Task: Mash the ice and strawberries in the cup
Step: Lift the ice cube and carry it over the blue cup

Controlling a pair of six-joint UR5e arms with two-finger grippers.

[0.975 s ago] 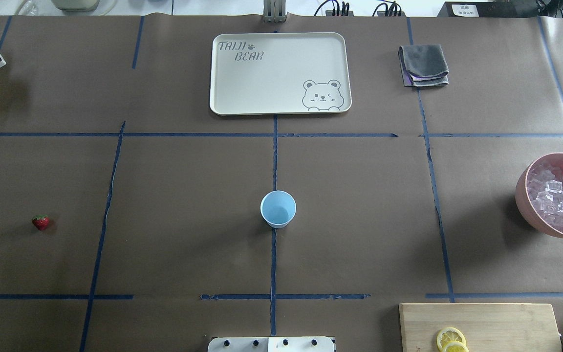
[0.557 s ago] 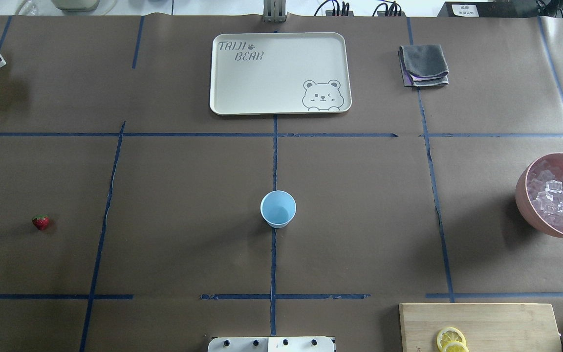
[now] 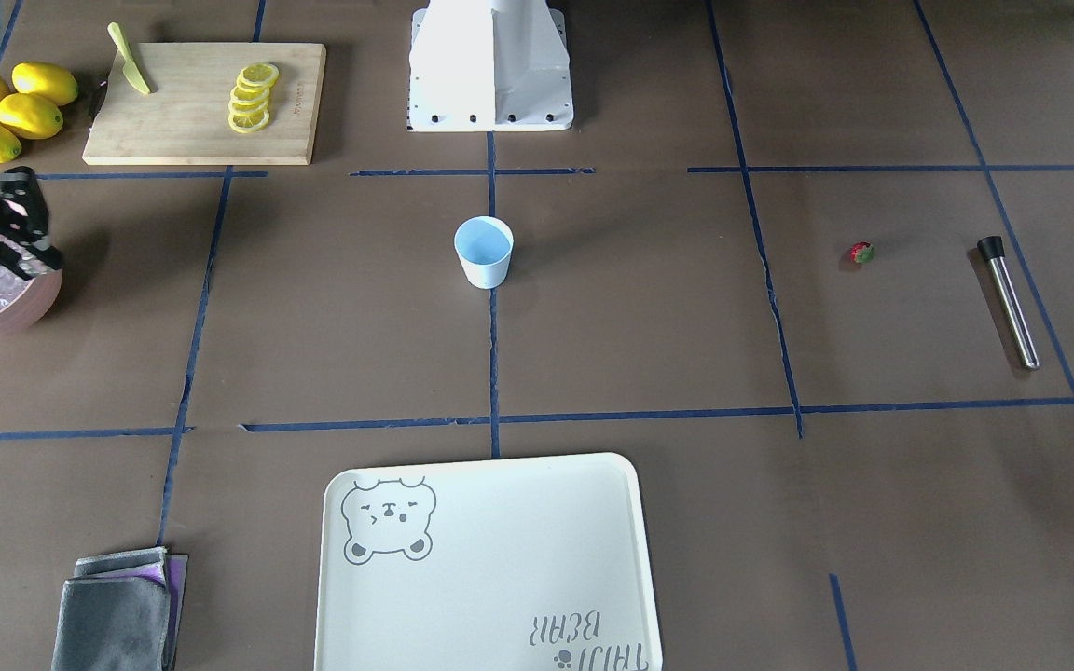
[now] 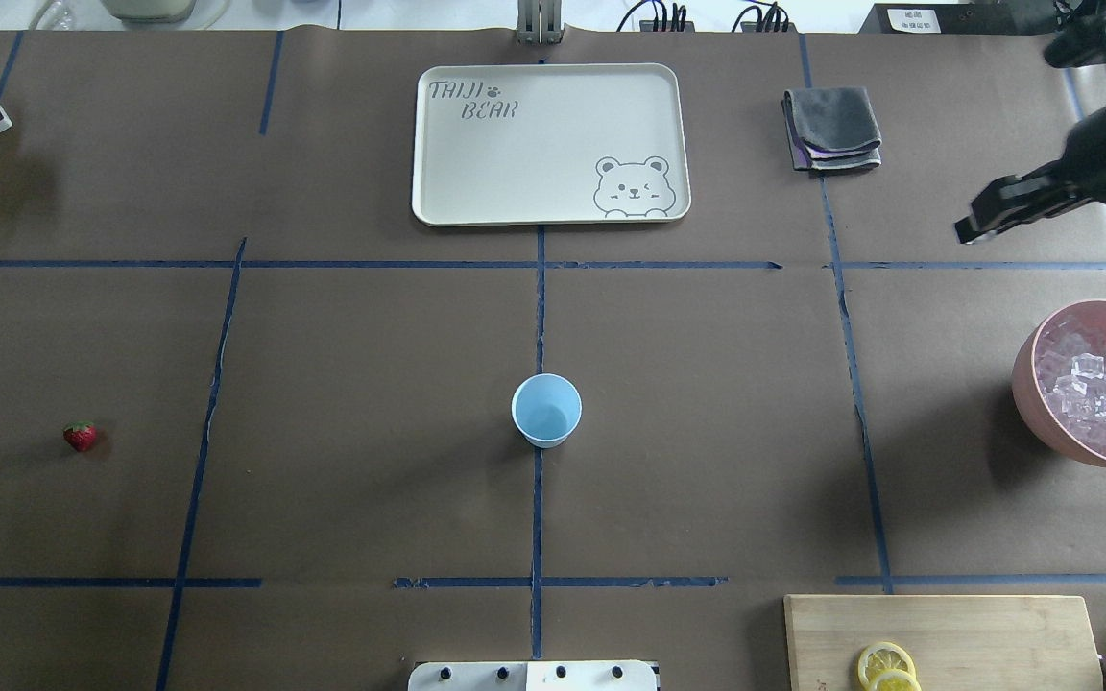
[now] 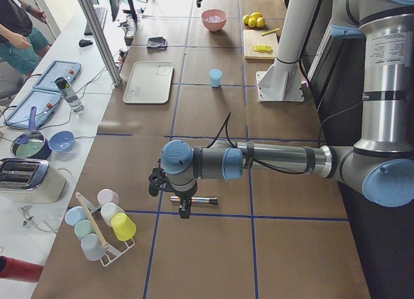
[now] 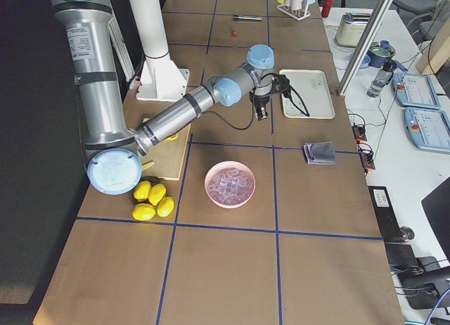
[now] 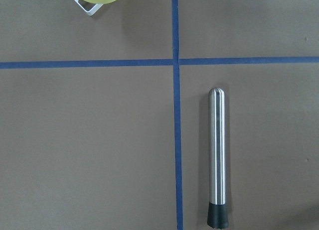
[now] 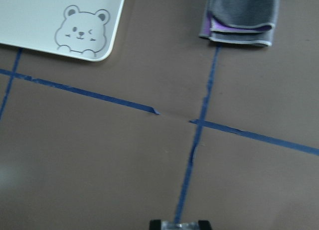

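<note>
The cup [image 4: 546, 410], pale blue outside and inside, stands upright and empty at the table's middle. The strawberry [image 4: 80, 437] lies alone at the left. The ice [image 4: 1095, 389] fills a pink bowl [image 4: 1033, 398] at the right edge. My right gripper [image 4: 975, 219] hovers behind the bowl near the grey cloth, and its jaws look nearly shut on something. My left gripper [image 5: 184, 211] shows only in the exterior left view, above a steel muddler [image 7: 217, 160]. I cannot tell whether it is open or shut.
A cream bear tray [image 4: 548, 144] lies at the back centre, with a folded grey cloth [image 4: 831, 128] to its right. A cutting board [image 4: 947, 633] with lemon slices and whole lemons [image 3: 6, 110] sit front right. A rack of cups [image 5: 100, 221] stands at far left.
My right arm and gripper have come into the overhead view at the upper right, and part of the arm now overlaps the bowl's right rim. The cup, strawberry and ice have not moved.
</note>
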